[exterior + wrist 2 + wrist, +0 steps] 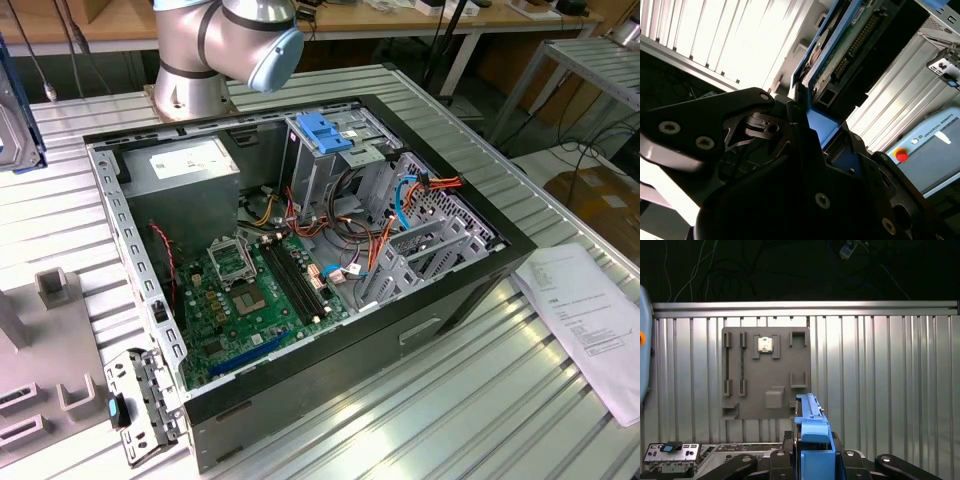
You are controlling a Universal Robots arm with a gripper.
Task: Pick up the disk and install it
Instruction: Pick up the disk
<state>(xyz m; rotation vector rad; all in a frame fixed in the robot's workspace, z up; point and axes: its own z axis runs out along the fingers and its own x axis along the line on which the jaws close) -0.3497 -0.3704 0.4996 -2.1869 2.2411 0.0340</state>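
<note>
The disk point(810, 412) stands on edge between the fingers of the gripper point(812, 447), which are clamped on it at its blue side rails, so it hangs above the slatted table point(880, 380) rather than lying anywhere. The edge-on hold probably suits sliding it into a narrow bay. In the second wrist view the disk point(850, 45) shows its circuit-board face and a connector row, with one blue rail running down into the black linkage. Its labelled face is turned away, and the contact between pads and rails is buried behind the linkage. Below it in the first wrist view lies a grey fixture plate point(765, 375) carrying a small chip point(764, 344). Taking the exterior view as a clock face centred on the open computer case point(300, 380), a grey slab with a blue edge point(12, 110), likely the same disk, sits at about ten o'clock, well apart from the case and cut off by the frame. The drive cage point(330, 160) with its blue latch point(325, 130) stands at about one o'clock inside the case. The arm point(220, 40) rises at about eleven, its upper part out of frame, and cables crowd the cage's base, so I cannot tell whether the bay is free.
</note>
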